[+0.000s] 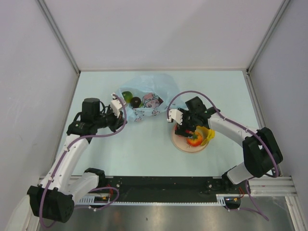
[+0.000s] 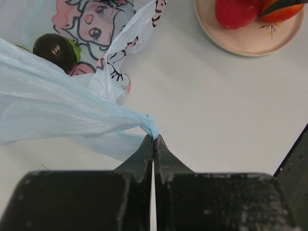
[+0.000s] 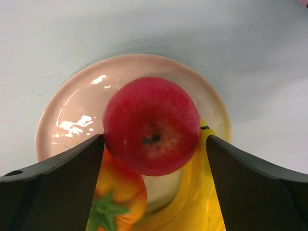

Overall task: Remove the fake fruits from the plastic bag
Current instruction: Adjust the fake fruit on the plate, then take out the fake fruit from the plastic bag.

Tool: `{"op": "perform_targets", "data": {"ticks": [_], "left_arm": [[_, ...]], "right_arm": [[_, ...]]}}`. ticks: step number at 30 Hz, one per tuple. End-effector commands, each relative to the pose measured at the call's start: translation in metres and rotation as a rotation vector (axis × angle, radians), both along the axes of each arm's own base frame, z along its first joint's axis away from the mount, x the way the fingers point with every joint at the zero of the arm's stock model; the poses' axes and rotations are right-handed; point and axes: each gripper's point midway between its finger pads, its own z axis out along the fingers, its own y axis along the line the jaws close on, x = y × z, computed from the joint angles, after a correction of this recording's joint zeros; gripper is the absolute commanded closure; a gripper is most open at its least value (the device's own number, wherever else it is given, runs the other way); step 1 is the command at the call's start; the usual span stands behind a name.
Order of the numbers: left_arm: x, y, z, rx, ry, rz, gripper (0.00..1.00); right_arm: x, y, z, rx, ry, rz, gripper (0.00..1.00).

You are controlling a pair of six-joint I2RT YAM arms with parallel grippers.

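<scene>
Apple [image 3: 151,126] upright on plate [image 3: 72,110], dimple up

1. A robot lab test cell, not a home or shop: plain pale panels [image 1: 163,29] wall the worktop [image 1: 144,154] on three sides.
2. A left arm [image 1: 67,159] and a right arm [image 1: 231,126] are mounted on a black base [image 1: 163,187] beside a metal rail [image 1: 284,182] at the near edge, with purple cables [image 1: 192,92] looping off them.
3. The only goods are props: glossy plastic fruits [image 1: 194,140] on a plate [image 1: 180,143], and a printed bag [image 1: 149,84].
</scene>
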Motion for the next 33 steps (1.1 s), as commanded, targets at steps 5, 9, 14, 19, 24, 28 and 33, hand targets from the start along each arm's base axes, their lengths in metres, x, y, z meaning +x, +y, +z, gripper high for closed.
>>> {"op": "perform_targets", "data": {"ticks": [5,9,14,19,24,28,33], "left_arm": [[-0.007,-0.004,0.009,-0.035,-0.015,-0.021,1.00],[-0.017,-0.003,0.010,-0.043,-0.015,-0.015,1.00],[-0.031,0.001,0.008,-0.027,-0.007,-0.021,1.00],[-0.047,0.005,0.006,-0.020,0.009,-0.020,1.00],[-0.058,0.006,0.003,-0.024,0.013,-0.024,1.00],[-0.056,0.010,0.010,-0.019,-0.002,0.007,1.00],[-0.053,0.021,0.033,-0.018,-0.023,0.059,1.00]], "right_arm": [[-0.003,0.035,0.072,0.086,-0.154,-0.038,0.00],[0.000,0.062,0.118,0.260,-0.139,-0.158,0.00],[0.024,0.103,0.159,0.450,-0.136,-0.198,0.06],[0.062,0.151,0.144,0.483,-0.179,-0.212,0.23],[0.092,0.191,0.095,0.467,-0.167,-0.255,0.36],[0.064,0.215,0.029,0.375,-0.037,-0.253,0.38],[0.002,0.251,0.038,0.427,0.065,-0.157,0.40]]}}
